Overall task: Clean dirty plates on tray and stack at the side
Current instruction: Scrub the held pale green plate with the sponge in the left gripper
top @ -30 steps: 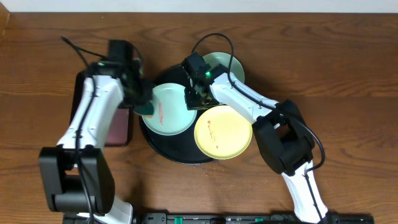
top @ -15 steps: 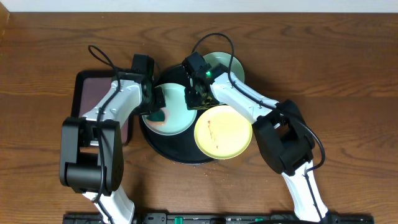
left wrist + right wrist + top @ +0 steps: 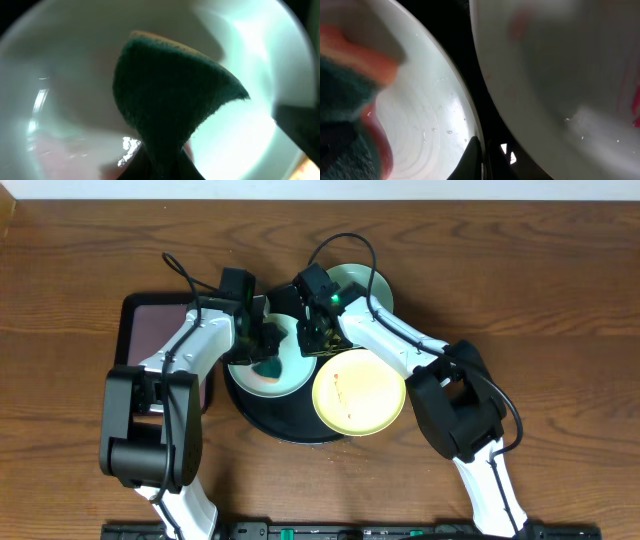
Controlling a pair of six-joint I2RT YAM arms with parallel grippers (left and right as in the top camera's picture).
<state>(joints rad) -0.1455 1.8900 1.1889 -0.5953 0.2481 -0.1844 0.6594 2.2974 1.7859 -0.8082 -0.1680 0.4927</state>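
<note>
Green sponge (image 3: 268,366) is gripped in the closed left hand (image 3: 262,352) and pressed on the smeared plate (image 3: 291,370) at 9 o'clock of the tray (image 3: 270,425). Its 3 o'clock rim appears pinched by the right hand (image 3: 313,340). Should that pinch slip under scrubbing, the plate could be shoved into the yellow plate (image 3: 358,392).

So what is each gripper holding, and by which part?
Left gripper: the green sponge, by one end. Right gripper: apparently the rim of the blue-green plate.
</note>
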